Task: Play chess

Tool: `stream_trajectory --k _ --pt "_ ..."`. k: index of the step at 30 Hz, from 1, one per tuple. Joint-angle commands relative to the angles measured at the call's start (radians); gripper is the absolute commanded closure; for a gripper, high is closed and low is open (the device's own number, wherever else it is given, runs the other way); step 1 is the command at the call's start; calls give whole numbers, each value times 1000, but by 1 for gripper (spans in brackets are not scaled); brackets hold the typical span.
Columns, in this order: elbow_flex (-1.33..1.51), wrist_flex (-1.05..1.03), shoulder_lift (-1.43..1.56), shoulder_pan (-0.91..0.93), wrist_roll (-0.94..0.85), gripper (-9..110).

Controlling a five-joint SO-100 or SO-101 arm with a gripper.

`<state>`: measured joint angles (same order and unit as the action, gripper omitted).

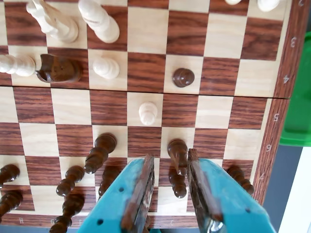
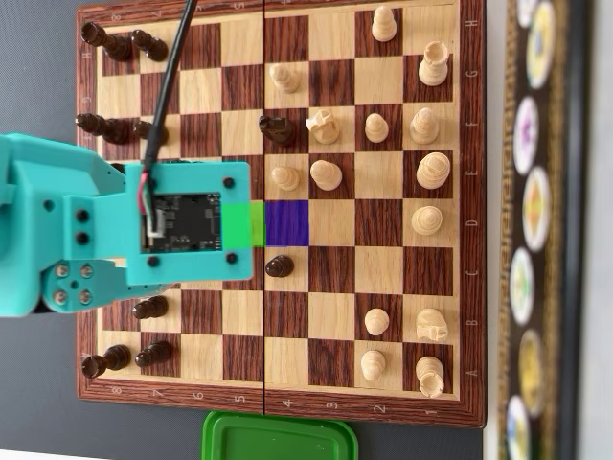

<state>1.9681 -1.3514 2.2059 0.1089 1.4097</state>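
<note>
Overhead view: teal plastic gripper (image 1: 171, 170), fingers parted around one dark pawn (image 1: 178, 154), hovers over the wooden chessboard (image 2: 469, 220), two lone dark pieces advanced mid-board.

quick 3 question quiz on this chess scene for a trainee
1. True or false: in the wrist view the gripper is shut.
2. What colour is the plastic lid beside the chessboard in the overhead view? A red, B green, C yellow.
3. Fill in: in the wrist view, the lone light pawn near the middle stands on a ___ square.

Key: 1 false; 2 B; 3 light.
</note>
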Motion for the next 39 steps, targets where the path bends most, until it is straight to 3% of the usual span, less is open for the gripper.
stream_trajectory --k 1,12,20,39 --pt "29 81 80 6 9 90" --pt "278 402 331 -17 18 90" --pt "448 709 468 -94 156 90" --pt "950 1552 957 -107 239 90"
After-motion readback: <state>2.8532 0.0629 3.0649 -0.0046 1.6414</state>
